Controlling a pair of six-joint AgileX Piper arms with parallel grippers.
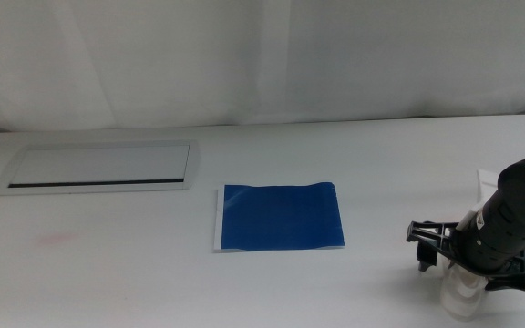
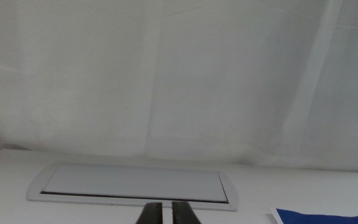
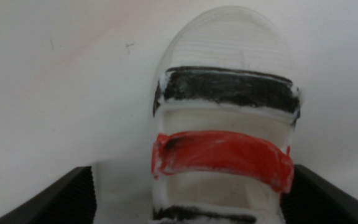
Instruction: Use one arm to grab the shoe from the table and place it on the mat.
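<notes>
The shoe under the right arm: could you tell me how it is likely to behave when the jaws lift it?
The shoe has a chunky white sole, so it will probably stay stiff and not sag. Its red strap and black strap look thin, so they may flex if squeezed. The right gripper has a jaw on each side of it. The flat sole suggests it will not roll.

shoe (image 1: 458, 290) mostly hidden under right hand (image 1: 468, 258)

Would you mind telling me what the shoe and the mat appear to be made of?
The shoe looks like moulded white plastic or foam: its toe is ribbed and faintly glossy, and the red and black strap colour looks painted on, with uneven edges. The mat seems a thin, matte blue sheet, perhaps paper or film, since its far edge curls.
</notes>
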